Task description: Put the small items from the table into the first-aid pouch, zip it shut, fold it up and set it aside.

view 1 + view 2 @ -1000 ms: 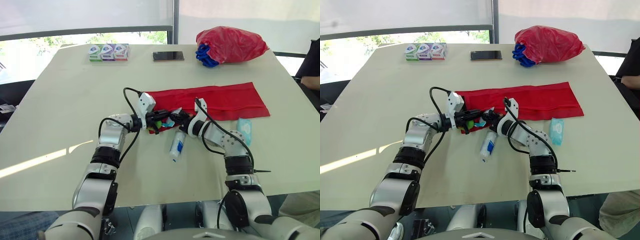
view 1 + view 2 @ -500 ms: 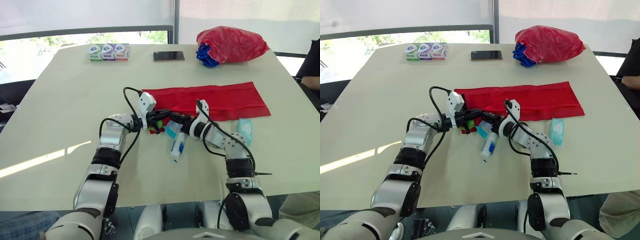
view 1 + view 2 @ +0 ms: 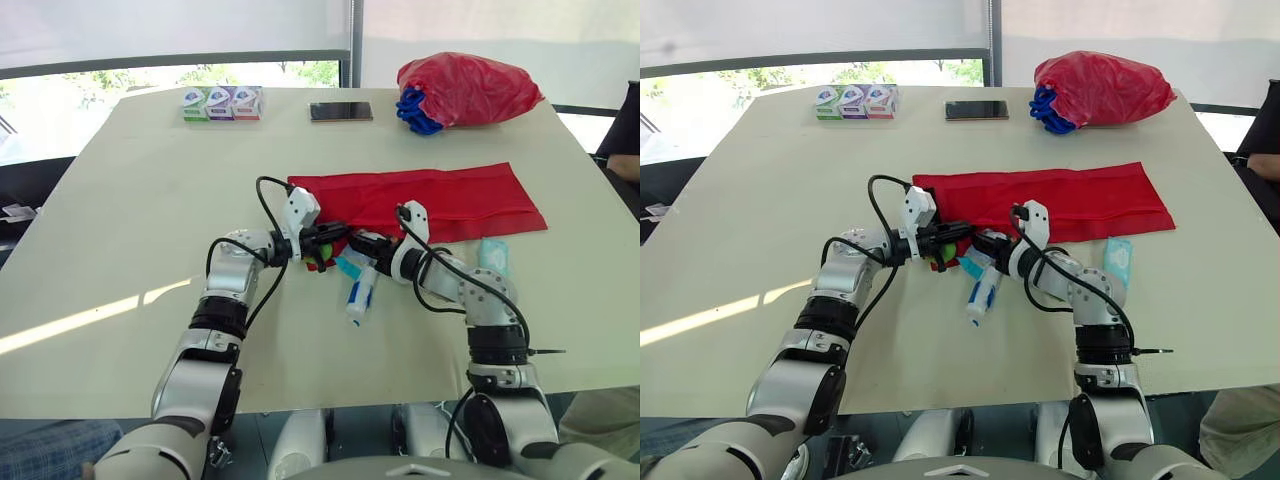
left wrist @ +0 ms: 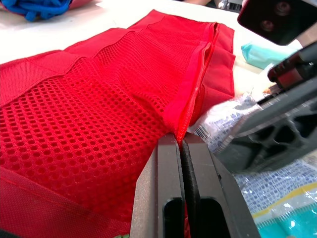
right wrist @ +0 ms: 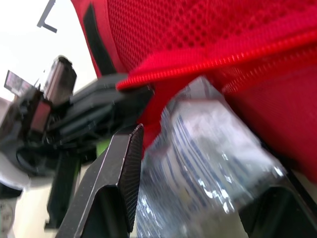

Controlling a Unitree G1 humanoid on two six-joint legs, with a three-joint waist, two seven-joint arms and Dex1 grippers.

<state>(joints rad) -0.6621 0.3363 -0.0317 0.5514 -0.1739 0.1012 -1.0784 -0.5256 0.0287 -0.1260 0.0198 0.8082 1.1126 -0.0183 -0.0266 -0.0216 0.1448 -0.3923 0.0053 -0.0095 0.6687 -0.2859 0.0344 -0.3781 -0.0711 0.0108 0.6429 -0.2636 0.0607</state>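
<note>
Left wrist view: the left gripper [image 4: 182, 144] was clamped tight on the zip-edged lip of the first-aid pouch [image 3: 430, 200], lifting that lip.
Pouch: it lay unfolded mid-desk as a long red strip, unzipped, its mouth along the long edge nearest the robot.
Right gripper [image 3: 362, 243]: it was part open around a clear packet [image 5: 208, 148], whose end sat at the mouth just under the lifted lip.
Change: over the last second the left gripper stayed pinched in place, the right one opened and drew back a little, and the tube [image 3: 359, 295] had not moved.
Meaning: packing was probably mid-way, with the packet not yet inside, the tube and the tissue pack [image 3: 493, 255] still out on the desk [image 3: 150, 180], and zipping and folding still ahead.
Materials: the pouch was soft honeycomb mesh over woven cloth, with a ribbed zip tape. The packet was crinkly printed film, the tube a smooth white-and-blue cylinder, the tissue pack a flat teal packet.
</note>
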